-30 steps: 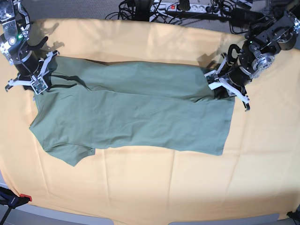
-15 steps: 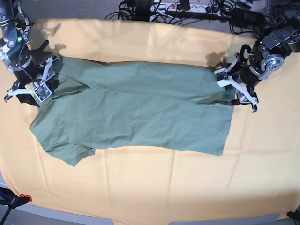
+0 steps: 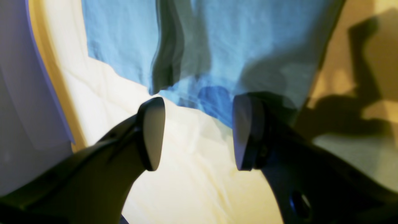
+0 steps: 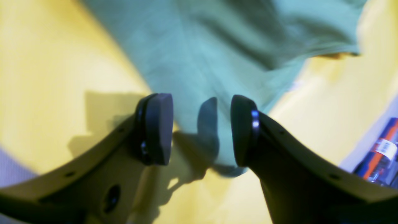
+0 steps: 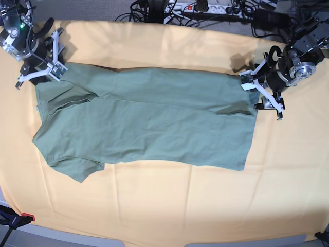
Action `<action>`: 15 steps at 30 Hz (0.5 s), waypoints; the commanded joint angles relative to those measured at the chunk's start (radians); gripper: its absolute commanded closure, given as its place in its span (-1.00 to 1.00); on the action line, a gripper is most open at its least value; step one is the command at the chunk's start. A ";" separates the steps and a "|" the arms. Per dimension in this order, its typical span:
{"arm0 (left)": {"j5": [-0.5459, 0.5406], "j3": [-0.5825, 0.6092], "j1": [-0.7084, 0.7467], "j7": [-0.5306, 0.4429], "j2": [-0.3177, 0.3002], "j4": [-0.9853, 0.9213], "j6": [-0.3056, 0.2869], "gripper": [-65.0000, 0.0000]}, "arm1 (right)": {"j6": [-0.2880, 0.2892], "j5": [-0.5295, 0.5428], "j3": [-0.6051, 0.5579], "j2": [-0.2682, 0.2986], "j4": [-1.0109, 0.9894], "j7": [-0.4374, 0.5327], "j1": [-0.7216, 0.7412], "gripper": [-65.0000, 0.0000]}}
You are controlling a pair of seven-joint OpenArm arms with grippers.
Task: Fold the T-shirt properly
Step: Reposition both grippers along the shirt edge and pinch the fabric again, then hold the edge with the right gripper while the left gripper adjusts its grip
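Observation:
The sage-green T-shirt (image 5: pixel 149 123) lies flat on the yellow-orange table cloth (image 5: pixel 180 206), its length running left to right and its far long edge folded over onto the body. My left gripper (image 5: pixel 262 95) hovers open just off the shirt's right end. In the left wrist view the shirt (image 3: pixel 217 46) looks bluish, and its hem lies beyond the left gripper (image 3: pixel 197 130), which holds nothing. My right gripper (image 5: pixel 43 64) stands open at the shirt's far left corner. In the right wrist view the right gripper (image 4: pixel 202 127) is above the shirt (image 4: pixel 202 46) edge, holding nothing.
A power strip and tangled cables (image 5: pixel 200 7) run along the table's back edge. A black clamp with a red tip (image 5: pixel 15 218) sits at the front left corner. An orange and blue object (image 4: pixel 381 152) shows at the right wrist view's lower right.
Both grippers have opened and let go of the shirt's ends. The right gripper rose toward the back left; the left gripper drew back to the right. The shirt now lies flat.

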 commanded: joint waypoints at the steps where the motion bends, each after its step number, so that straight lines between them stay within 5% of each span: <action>1: 0.006 -0.012 -0.014 -0.007 -0.022 0.013 0.015 -0.05 | -0.002 -0.016 0.011 0.025 0.015 0.010 -0.023 0.00; 6: 0.006 -0.012 -0.014 -0.009 -0.022 0.013 0.015 -0.05 | -0.060 -0.131 0.011 0.046 -0.017 0.066 -0.074 0.00; 15: 0.006 -0.012 -0.014 -0.011 -0.022 0.013 0.015 -0.05 | -0.065 -0.217 0.011 0.048 -0.187 0.222 -0.068 0.00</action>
